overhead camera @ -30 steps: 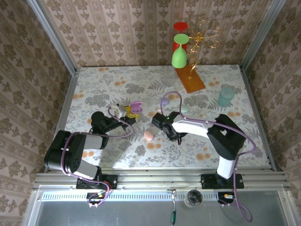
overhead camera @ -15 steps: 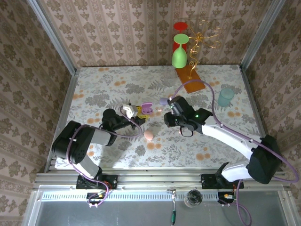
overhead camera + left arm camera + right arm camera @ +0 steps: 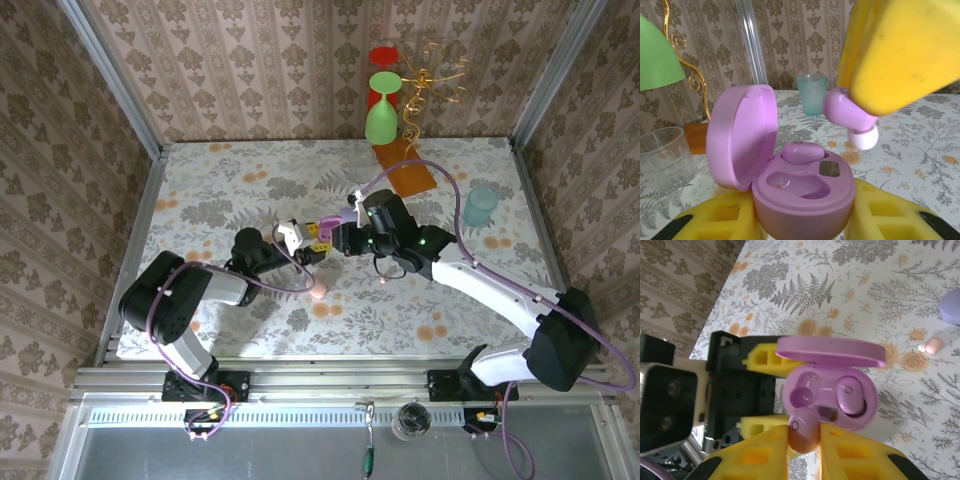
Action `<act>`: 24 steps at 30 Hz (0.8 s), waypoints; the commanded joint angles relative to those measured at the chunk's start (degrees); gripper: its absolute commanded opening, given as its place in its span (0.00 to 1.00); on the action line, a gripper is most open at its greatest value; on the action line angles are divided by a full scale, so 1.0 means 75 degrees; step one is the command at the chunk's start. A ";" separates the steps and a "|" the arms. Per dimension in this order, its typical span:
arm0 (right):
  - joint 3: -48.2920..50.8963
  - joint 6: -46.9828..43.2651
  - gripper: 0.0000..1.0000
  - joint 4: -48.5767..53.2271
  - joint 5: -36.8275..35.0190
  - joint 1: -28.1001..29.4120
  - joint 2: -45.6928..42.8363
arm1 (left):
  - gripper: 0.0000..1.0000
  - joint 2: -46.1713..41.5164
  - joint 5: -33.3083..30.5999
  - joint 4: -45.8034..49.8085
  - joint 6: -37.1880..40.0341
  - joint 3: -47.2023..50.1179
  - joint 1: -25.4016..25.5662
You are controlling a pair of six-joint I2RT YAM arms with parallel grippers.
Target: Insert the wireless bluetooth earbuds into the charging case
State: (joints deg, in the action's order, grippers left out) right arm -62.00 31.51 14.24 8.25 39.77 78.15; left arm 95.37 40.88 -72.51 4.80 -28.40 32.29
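Note:
A lilac charging case [image 3: 805,200] is held with its lid [image 3: 742,135] swung open, my left gripper [image 3: 802,222] shut on its base. One earbud [image 3: 802,151] sits in the far socket; the near socket [image 3: 802,396] is empty. My right gripper [image 3: 804,440] is shut on a second lilac earbud [image 3: 804,430], which hangs just above and beside the case without touching it. From the left wrist this earbud [image 3: 847,112] shows its white tip pointing down. From above, the left gripper [image 3: 308,243] and right gripper [image 3: 340,238] meet at mid-table over the case [image 3: 325,228].
A pink pebble-shaped case [image 3: 318,290] lies just in front of the grippers. A lilac pebble [image 3: 950,307] and a small pink nub [image 3: 931,344] lie on the table behind. A teal cup [image 3: 480,205], a clear glass [image 3: 662,155], a green glass [image 3: 381,110] and an orange board [image 3: 405,170] stand further back.
My left gripper has carried the open case rightward. My right gripper has come left and forward with the earbud until it hangs at the case.

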 commanded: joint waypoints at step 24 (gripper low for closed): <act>-0.0389 0.0006 0.23 -0.0130 0.0142 -0.0053 0.0874 | 0.30 0.0156 -0.0098 -0.0200 0.0146 -0.0326 0.0282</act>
State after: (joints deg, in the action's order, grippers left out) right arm -63.29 31.51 13.02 9.06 39.53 83.81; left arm 96.77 40.36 -72.27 6.09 -28.67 34.09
